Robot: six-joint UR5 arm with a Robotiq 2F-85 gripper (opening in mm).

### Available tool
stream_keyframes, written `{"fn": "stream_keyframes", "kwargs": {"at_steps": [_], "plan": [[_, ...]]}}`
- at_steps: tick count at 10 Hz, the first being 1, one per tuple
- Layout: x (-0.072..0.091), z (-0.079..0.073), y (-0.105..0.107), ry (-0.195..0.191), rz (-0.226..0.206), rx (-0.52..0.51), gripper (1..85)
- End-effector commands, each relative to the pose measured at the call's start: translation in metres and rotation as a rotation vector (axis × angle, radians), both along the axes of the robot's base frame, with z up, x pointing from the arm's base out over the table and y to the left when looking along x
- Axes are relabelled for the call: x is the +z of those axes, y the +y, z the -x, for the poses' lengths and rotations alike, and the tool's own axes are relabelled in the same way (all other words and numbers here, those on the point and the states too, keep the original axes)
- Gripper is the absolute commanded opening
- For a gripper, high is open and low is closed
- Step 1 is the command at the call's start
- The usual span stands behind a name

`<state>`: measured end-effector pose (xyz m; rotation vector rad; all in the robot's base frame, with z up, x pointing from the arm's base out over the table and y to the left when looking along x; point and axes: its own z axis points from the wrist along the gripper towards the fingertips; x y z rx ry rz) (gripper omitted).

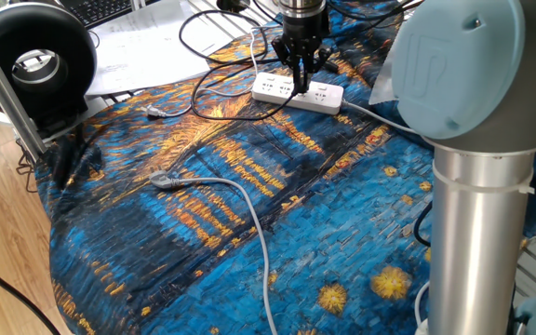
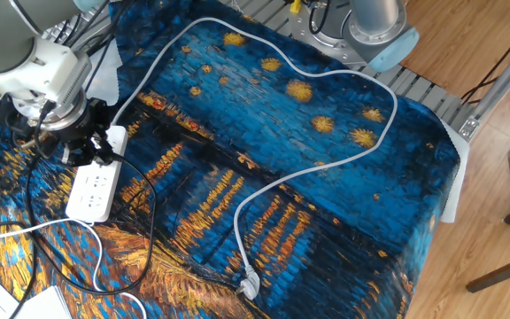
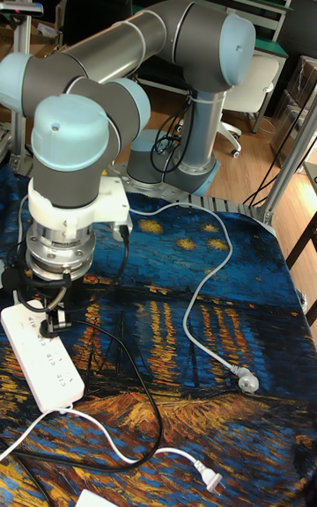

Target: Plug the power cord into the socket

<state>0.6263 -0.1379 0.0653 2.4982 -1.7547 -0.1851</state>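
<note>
One gripper [image 1: 301, 67], pointing straight down over the socket [image 1: 297, 92]; its two fingers look closed on the small black plug of the power cord [image 3: 58, 325], plug right at the strip's top face, whether seated in an outlet or just above it cannot be told; in the tall fixed view the thin black cable runs from the plug in a wide loop across the cloth. Socket lies near the far edge of the tabletop in one fixed view, flat, dark outlet holes up; its thick white cord [image 2: 264, 53] sweeps across the starry blue-and-orange cloth [image 1: 277, 205] toward the arm's base. Writing: no brand or label readable on strip or plug; only a raised logo on the arm's blue joint cap [image 1: 459, 56], unclear letters. Grey-white cable [image 2: 290, 177] crosses the middle of the cloth, its silvery tip [image 2: 249, 285] near the cloth's edge, well apart from the strip. Open room: centre of the cloth bare apart from that cable; around the strip crowded with black cable loops; black round fan [image 1: 31, 60] and papers [image 1: 147, 42] beyond the cloth's edge.
</note>
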Motion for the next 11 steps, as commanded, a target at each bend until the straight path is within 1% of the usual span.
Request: {"fn": "stream_keyframes", "kwargs": {"at_steps": [1,3,4,6,7,9,11], "plan": [[-0.001,-0.002,0.002,-0.002,-0.016,0.006,1.3],[-0.005,-0.003,0.002,-0.001,-0.02,0.016,1.3],[-0.005,-0.001,0.002,0.004,-0.023,0.016,1.3],[-0.003,0.0,-0.004,0.007,-0.019,0.025,1.3],[0.0,0.001,-0.004,0.014,-0.02,0.031,1.3],[0.006,-0.005,-0.002,0.019,-0.006,0.051,1.3],[-0.003,-0.006,0.002,0.015,-0.035,0.049,1.3]]}}
